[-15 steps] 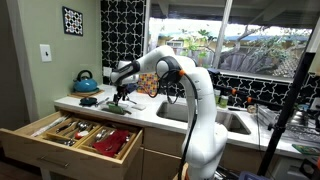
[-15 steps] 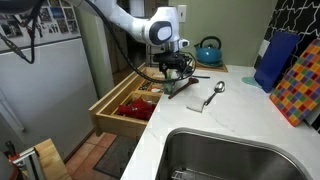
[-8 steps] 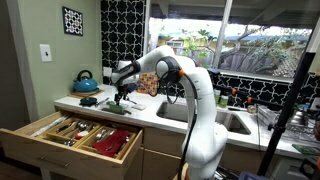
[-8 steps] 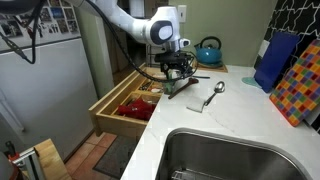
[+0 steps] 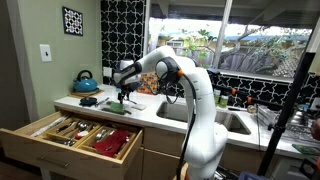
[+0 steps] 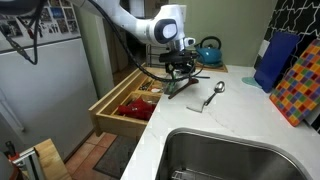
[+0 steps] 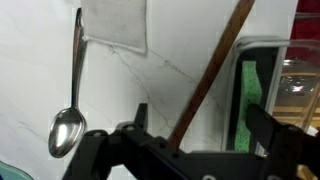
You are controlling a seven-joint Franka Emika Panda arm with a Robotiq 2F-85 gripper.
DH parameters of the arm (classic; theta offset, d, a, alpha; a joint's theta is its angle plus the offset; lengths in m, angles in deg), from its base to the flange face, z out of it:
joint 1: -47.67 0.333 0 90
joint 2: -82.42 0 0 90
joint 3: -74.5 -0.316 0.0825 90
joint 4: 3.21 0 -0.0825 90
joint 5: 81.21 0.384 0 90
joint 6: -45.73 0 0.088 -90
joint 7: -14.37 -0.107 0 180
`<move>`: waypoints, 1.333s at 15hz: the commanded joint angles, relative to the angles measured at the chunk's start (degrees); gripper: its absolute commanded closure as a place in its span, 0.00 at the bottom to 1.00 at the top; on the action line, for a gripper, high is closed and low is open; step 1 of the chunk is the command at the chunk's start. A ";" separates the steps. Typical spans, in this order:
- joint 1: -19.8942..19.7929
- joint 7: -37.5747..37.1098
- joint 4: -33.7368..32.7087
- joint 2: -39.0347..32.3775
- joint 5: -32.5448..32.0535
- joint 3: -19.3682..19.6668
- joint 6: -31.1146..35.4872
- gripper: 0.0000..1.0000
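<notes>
Brown handle (image 7: 212,70), not gripped, pincer (image 7: 200,135) tips visible

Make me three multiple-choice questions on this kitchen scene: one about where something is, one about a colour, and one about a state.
1. Where does the metal spoon lie?
A. in a cup
B. on the white counter
C. on a chair

2. What colour is the kettle?
A. blue
B. red
C. yellow

3. How does the pincer stand?
A. shut on the spoon
B. shut on the kettle
C. open, with a wooden handle between its fingers

Answers:
1 B, since the spoon lies flat on the counter in the wrist view and an exterior view.
2 A, since the kettle is blue in both exterior views.
3 C, since the wrist view shows the fingers wide apart on either side of the thin handle.
</notes>
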 commanded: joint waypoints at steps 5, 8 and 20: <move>0.20 -1.63 -1.15 -0.94 -1.40 0.09 0.26 0.00; 0.42 -1.51 -1.53 -0.48 -1.29 -0.22 0.18 0.00; 0.00 3.25 -6.85 -2.63 6.12 -4.83 -8.40 0.01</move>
